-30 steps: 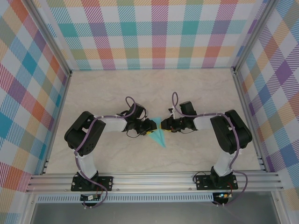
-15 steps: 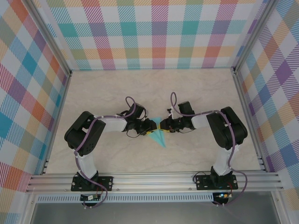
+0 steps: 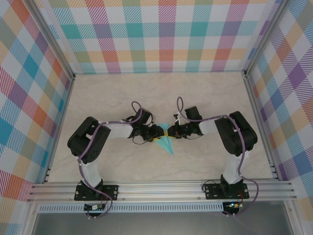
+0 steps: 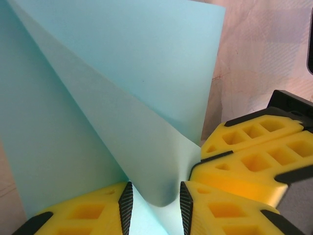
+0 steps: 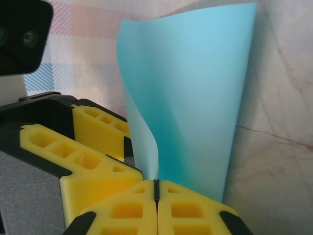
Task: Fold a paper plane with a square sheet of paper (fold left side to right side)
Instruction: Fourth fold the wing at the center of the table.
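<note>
Right wrist: right gripper [image 5: 156, 188] pinching paper plane [image 5: 195, 107].

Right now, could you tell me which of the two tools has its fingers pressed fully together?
The right tool: its yellow fingers meet with no gap, beside the paper. The left tool keeps a gap, with the paper's fold in it.

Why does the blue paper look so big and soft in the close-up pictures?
Left wrist view: the folded turquoise paper sits right at the lens, shaded near the yellow fingers. Right wrist view: it looms, darker along its fold. Top view: the same paper is small and sharp.
</note>
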`<state>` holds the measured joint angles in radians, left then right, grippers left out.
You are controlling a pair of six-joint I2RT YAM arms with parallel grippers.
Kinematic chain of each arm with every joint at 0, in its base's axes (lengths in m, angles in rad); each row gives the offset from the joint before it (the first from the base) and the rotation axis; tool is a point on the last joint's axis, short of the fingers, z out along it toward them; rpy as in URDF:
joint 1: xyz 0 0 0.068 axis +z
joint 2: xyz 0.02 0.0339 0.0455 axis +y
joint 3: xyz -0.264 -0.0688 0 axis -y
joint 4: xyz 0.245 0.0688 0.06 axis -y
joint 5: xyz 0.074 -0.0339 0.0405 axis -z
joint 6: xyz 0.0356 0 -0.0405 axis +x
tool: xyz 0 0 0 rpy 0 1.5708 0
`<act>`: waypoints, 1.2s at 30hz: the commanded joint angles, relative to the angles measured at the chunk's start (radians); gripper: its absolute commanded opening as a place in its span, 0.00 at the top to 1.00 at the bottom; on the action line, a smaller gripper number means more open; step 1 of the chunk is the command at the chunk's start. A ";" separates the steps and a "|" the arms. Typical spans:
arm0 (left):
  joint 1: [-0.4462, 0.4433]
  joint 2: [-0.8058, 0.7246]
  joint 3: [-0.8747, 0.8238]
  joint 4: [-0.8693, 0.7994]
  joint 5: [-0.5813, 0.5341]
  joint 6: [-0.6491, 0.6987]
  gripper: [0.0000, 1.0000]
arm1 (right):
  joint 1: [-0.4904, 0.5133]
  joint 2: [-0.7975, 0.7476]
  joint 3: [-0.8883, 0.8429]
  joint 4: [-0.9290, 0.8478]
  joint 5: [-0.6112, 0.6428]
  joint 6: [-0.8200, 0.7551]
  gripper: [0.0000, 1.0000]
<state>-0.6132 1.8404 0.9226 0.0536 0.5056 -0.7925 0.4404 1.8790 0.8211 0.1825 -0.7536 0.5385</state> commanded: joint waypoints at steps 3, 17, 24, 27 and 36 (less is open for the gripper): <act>-0.008 0.002 0.005 -0.044 -0.036 0.021 0.66 | 0.006 -0.036 0.021 -0.073 0.062 -0.055 0.98; -0.008 0.000 0.001 -0.046 -0.036 0.021 0.66 | 0.006 -0.063 0.013 -0.116 0.114 -0.081 0.98; -0.007 0.000 0.003 -0.047 -0.037 0.022 0.66 | 0.006 -0.070 0.007 -0.130 0.129 -0.089 0.98; -0.008 0.000 0.002 -0.047 -0.037 0.021 0.66 | 0.005 -0.063 0.010 -0.136 0.131 -0.096 0.98; -0.008 -0.005 0.005 -0.046 -0.030 0.020 0.66 | 0.007 -0.042 0.020 -0.192 0.161 -0.122 0.98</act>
<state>-0.6132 1.8404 0.9226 0.0532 0.5060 -0.7921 0.4404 1.8389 0.8280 0.0566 -0.6163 0.4549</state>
